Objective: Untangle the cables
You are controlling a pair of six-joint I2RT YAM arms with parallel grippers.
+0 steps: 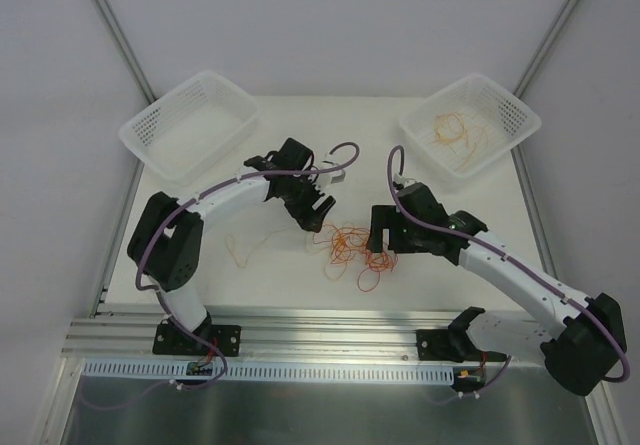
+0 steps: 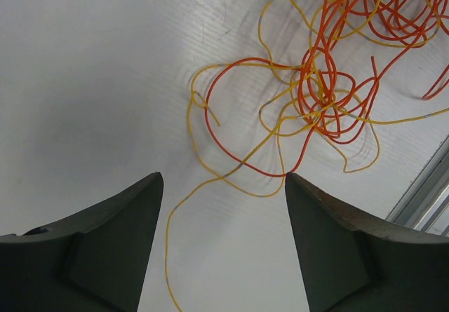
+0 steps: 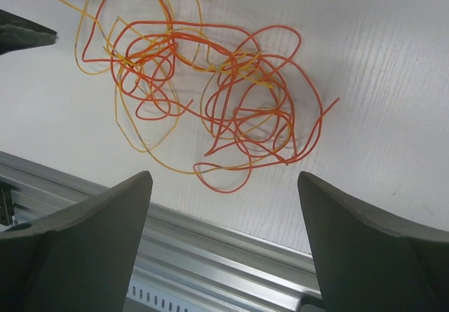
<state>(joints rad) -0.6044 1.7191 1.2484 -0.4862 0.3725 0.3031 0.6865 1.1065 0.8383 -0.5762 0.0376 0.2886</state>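
Observation:
A tangle of thin red and orange-yellow cables point(image 1: 350, 248) lies on the white table between my two grippers. The left gripper point(image 1: 318, 215) hovers just left of the tangle, open. In the left wrist view the knot of cables point(image 2: 323, 105) sits beyond the right finger, and one yellow strand point(image 2: 168, 242) trails on the table between the open fingers of the left gripper point(image 2: 223, 179), apart from both. The right gripper point(image 1: 380, 255) hangs at the tangle's right edge. In the right wrist view it point(image 3: 224, 175) stands open over the table's near edge, the cables point(image 3: 231, 102) just ahead.
A white basket point(image 1: 190, 125) stands at the back left. Another basket point(image 1: 515, 115) at the back right holds a few yellow cables point(image 1: 452, 130). A loose yellow strand point(image 1: 243, 248) lies left of the tangle. An aluminium rail point(image 1: 300, 330) runs along the near edge.

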